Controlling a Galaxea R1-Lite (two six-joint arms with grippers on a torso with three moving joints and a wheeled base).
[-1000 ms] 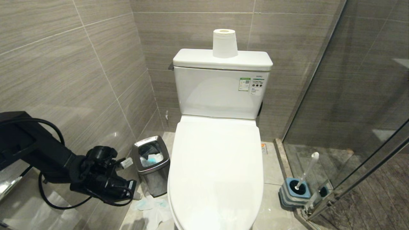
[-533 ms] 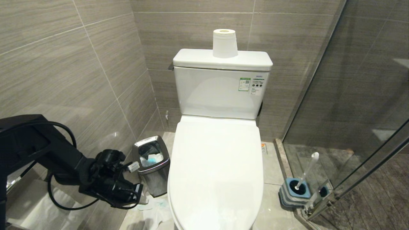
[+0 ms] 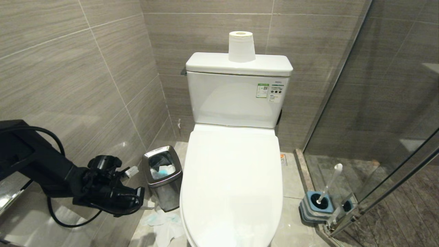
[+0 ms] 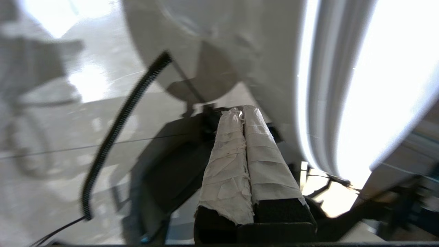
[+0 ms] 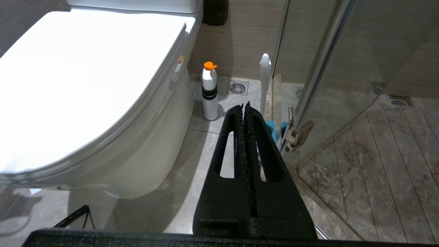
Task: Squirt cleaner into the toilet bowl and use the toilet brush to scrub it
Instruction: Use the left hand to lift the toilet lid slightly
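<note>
The toilet (image 3: 231, 181) was seen with its lid down, so the bowl was hidden. The toilet brush (image 3: 328, 188) was stood tilted in its blue-topped holder (image 3: 316, 207) on the floor, near the toilet's right side and right by the glass shower door (image 3: 384, 113). A white bottle with an orange cap (image 5: 209, 91) was parked on the floor between toilet and brush. The left gripper (image 4: 242, 111), fingers wrapped in white tape and pressed together with nothing held, was hung low by the toilet's left side, near a small steel bin (image 3: 163, 176). The right gripper (image 5: 244, 104) was also pinched closed and empty, pointed toward the brush.
</note>
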